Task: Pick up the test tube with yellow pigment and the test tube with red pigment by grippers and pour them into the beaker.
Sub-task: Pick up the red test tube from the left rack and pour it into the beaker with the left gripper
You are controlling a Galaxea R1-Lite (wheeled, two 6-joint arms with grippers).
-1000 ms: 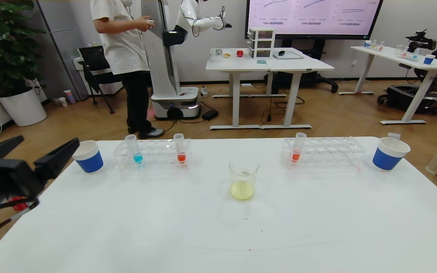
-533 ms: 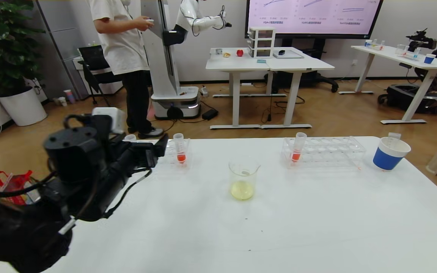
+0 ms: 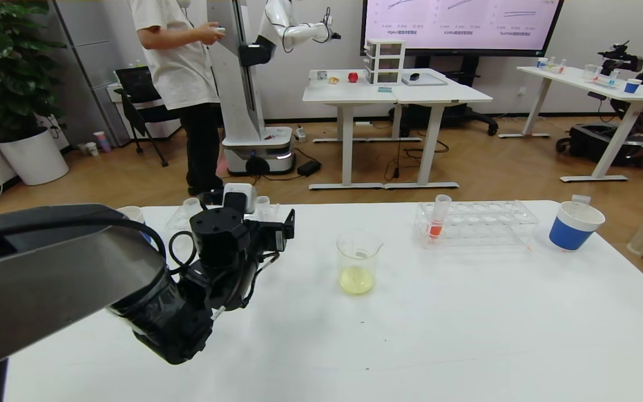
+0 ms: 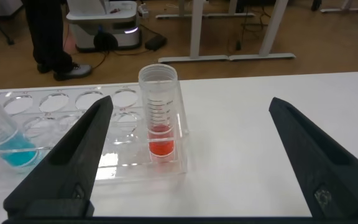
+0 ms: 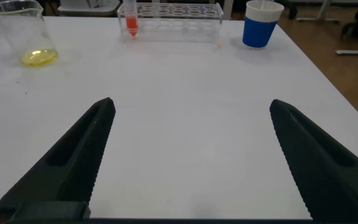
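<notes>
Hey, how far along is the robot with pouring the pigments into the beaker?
Yellow looks poured: the small clear glass beaker holds pale yellow liquid. In hand: the open left gripper faces the slim clear tube of orange-red liquid standing in the left clear rack, not gripping it. Left: grasping and pouring red. The open right gripper holds nothing.

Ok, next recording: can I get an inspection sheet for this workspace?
Surface: white table, dry, a few dark specks.
Job's things: clear glass beaker holding yellow liquid; clear tube of orange-red liquid upright in the left clear rack; a second one in the right rack. No yellow tube seen.
Clutter: blue liquid tube; blue-and-white paper cup.
Grippers: left gripper open, facing the left red tube; right gripper open above bare table.
Cables: black loops on left wrist.
Surroundings: person, another robot, desks, screen.
</notes>
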